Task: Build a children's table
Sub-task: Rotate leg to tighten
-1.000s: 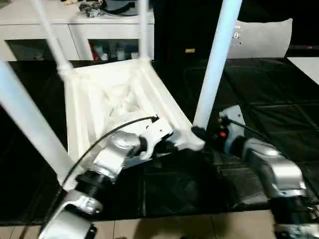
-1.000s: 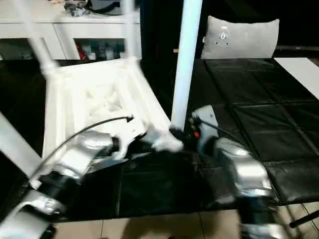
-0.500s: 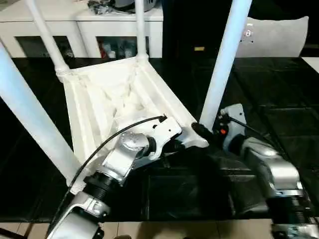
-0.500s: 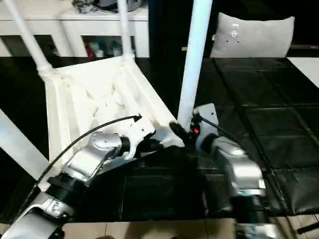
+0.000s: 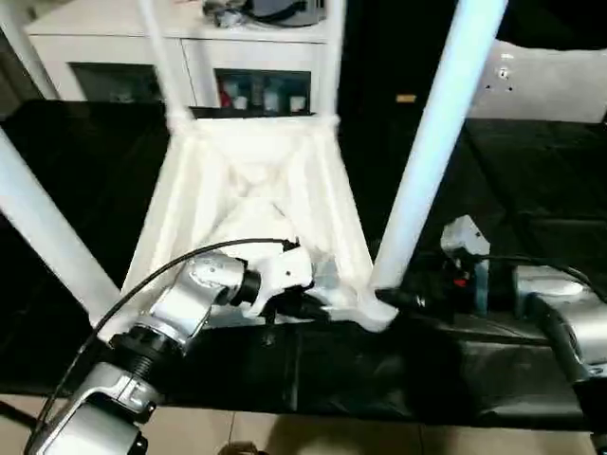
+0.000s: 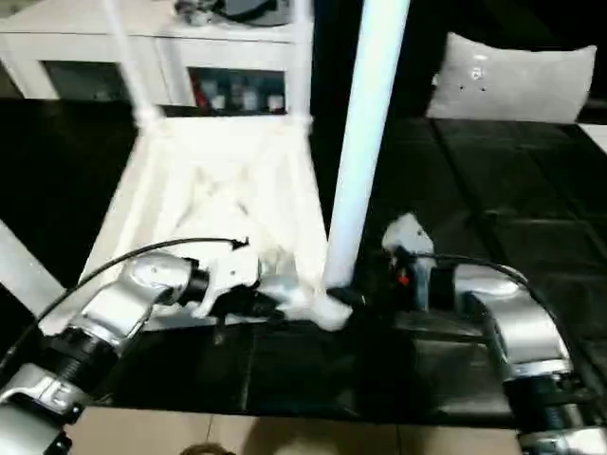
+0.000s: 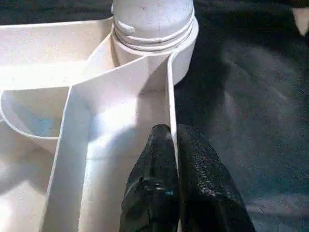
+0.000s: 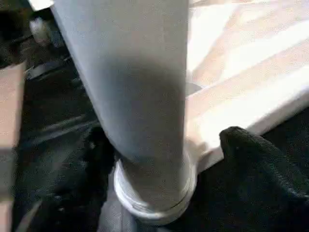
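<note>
- Black quilted covering spreads over the large worktable (image 5: 531, 190), its stitched panels running out on every side of the work, with pale floor tiles (image 5: 313, 436) showing past the near edge
- Behind the worktable stands a white cabinet (image 5: 114, 57) with open shelves; small bottles or jars (image 5: 261, 95) sit in its right-hand compartment, too blurred to name, and dark clutter lies on its top
- At the far right rests a grey cushion-like panel (image 6: 517, 81) carrying a small white fitting
- Upside down on the black covering lies the children's table (image 5: 256, 190), ribbed underside up, all four white legs standing in its corner sockets
- Nearest on the right, one leg (image 5: 432, 152) rises from its socket at the near right corner of the top
- Left gripper (image 7: 174, 159) has its two black fingers pinched shut on the thin outer rim wall of the top, close by a corner socket
- Right gripper (image 8: 159, 159) stands with its fingers spread apart on either side of that leg's base, one black finger (image 8: 260, 159) beside the socket; whether either presses the leg I cannot tell
</note>
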Motion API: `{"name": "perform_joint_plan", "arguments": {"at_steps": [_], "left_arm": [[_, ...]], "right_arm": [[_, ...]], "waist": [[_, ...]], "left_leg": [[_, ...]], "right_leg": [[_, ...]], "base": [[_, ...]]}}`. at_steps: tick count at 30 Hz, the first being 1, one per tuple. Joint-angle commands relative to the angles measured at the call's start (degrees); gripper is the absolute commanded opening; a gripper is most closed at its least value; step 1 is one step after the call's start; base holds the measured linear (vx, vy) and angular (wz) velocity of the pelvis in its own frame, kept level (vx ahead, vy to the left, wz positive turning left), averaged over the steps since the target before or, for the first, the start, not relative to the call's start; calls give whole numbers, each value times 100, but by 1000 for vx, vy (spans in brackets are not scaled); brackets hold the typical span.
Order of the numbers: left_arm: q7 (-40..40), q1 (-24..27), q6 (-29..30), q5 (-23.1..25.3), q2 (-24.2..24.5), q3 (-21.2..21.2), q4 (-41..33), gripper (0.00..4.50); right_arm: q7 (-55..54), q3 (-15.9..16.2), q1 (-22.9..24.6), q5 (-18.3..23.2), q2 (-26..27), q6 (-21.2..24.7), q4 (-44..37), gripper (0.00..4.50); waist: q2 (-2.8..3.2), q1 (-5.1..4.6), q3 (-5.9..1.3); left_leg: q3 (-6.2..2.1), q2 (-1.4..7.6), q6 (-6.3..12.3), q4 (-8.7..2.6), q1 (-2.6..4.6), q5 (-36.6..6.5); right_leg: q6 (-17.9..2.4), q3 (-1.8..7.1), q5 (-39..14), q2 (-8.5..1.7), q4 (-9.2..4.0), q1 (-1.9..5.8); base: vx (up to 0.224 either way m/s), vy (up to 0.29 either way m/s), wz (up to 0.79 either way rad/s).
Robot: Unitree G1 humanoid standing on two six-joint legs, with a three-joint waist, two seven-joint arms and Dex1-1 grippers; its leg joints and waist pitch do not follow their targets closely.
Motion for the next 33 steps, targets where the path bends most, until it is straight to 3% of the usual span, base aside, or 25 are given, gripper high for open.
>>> {"name": "perform_joint_plan", "arguments": {"at_steps": [1, 5, 7, 11, 14, 17, 21, 25, 27, 29, 33], "left_arm": [[-428, -224, -340, -51, 39, -218, -135, 0], [-673, -268, -547, -12, 162, -295, -82, 0], [-728, -270, -596, -8, 182, -290, -72, 0], [-762, -285, -659, -35, 190, -306, -36, 0], [-762, -294, -704, -60, 176, -333, -18, 0], [-740, -269, -680, -80, 151, -324, -25, 0], [-644, -215, -494, -156, 92, -229, -69, 0], [-293, -160, 1, -280, -101, -61, -212, 0], [-13, -146, 365, -301, -247, 18, -293, 0], [312, -145, 598, -302, -443, 93, -323, 0], [1418, -193, 1032, -153, -1071, 283, -252, 0]], "right_arm": [[366, 133, 48, 90, -120, -149, -72, 344], [742, 282, 54, 175, -186, -82, -107, 328], [783, 303, 75, 200, -155, -93, -144, 292], [739, 312, 52, 182, -68, -251, -55, 283], [727, 333, 53, 199, 7, -298, -26, 242], [809, 357, 136, 318, 1, -136, -159, 211], [667, 236, 218, 489, 81, 60, -276, 203], [-140, 97, 205, 508, 408, 572, -488, 197], [-886, -6, 70, 357, 784, 736, -443, 196], [-1437, -103, -61, 238, 1063, 897, -305, 196], [-2898, -239, -242, -198, 1734, 1323, -87, 196]], "waist": [[-81, -29, -396], [-87, -27, -398], [-93, -27, -397], [-100, -37, -397], [-106, -48, -390], [-96, -48, -386], [-102, -41, -394], [-93, -66, -371], [-87, -96, -344], [-108, -201, -323], [-117, -426, -341]], "left_leg": [[-156, 475, 612, -369, 17, -190], [-165, 477, 612, -369, 5, -211], [-167, 487, 598, -372, 10, -191], [-163, 474, 544, -372, -2, -195], [-155, 448, 523, -378, -3, -252], [-166, 472, 510, -384, 10, -275], [-164, 473, 529, -380, 8, -201], [-163, 462, 448, -396, 12, -301], [-158, 434, 317, -414, 37, -478], [-168, 362, 149, -412, 12, -627], [-201, 366, 106, -405, -27, -638]], "right_leg": [[-597, 491, -1268, -568, -342, 394], [-551, 480, -1346, -559, -352, 391], [-568, 482, -1325, -563, -346, 384], [-580, 482, -1330, -569, -342, 391], [-484, 468, -1545, -556, -378, 395], [-433, 471, -1614, -552, -392, 383], [-471, 479, -1463, -555, -370, 388], [-445, 467, -1675, -557, -409, 381], [-315, 446, -2076, -553, -487, 371], [-37, 377, -2661, -550, -587, 404], [75, 327, -2624, -526, -618, 433]], "base": [[0, 0, 0], [0, 0, 0], [0, 0, 0], [0, 0, 0], [0, 0, 0], [0, 0, 0], [0, 0, 0], [0, 0, 0], [0, 0, 0], [0, 0, 0], [0, 0, 0]]}}
